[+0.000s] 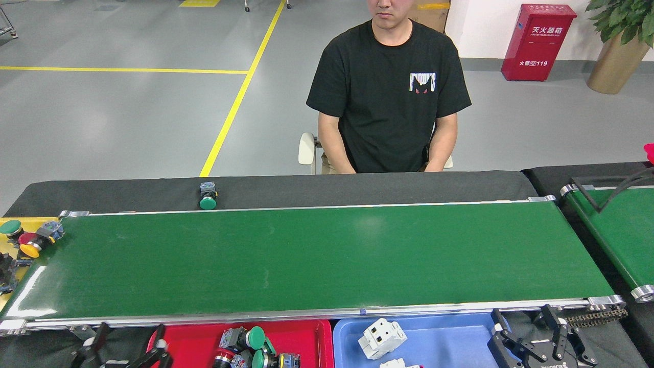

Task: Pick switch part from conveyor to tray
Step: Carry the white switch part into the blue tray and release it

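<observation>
Belt [317,255] lies bare end to end, wide open for a pass. At nine o'clock, buttons [30,243] crowd its left end. At eleven, one green button [208,196] sits just beyond the far rail. Six o'clock: red tray [301,340] cluttered at left, blue tray [449,340] roomy beside the white switch [381,337].
</observation>
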